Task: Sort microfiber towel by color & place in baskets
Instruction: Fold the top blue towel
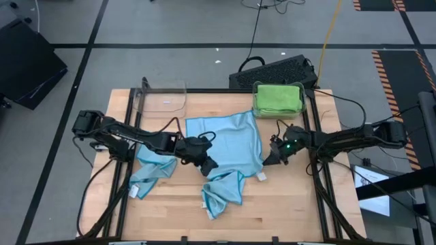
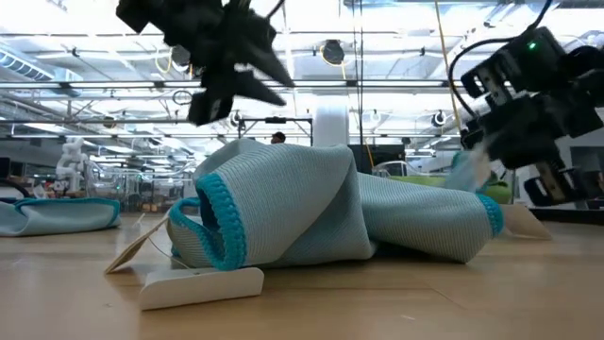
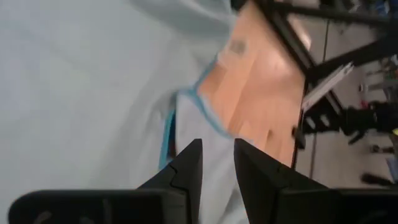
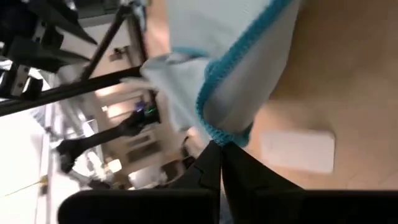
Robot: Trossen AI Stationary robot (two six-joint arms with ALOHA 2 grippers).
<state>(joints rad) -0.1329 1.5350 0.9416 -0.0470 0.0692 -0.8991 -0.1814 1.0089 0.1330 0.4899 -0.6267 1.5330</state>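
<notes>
I see my right gripper (image 1: pixel 270 158) at three o'clock on the table (image 1: pixel 293 211), fingers closed on the right edge of the big blue towel (image 1: pixel 228 139) spread at centre. My left gripper (image 1: pixel 208 163) hovers over that towel's lower left corner, fingers slightly apart with nothing between them. A crumpled blue towel (image 1: pixel 223 192) lies at six o'clock, another (image 1: pixel 151 170) at eight. The green towel (image 1: pixel 278 96) sits in the basket (image 1: pixel 257 109) at one o'clock; the clear basket (image 1: pixel 163 96) stands at eleven.
</notes>
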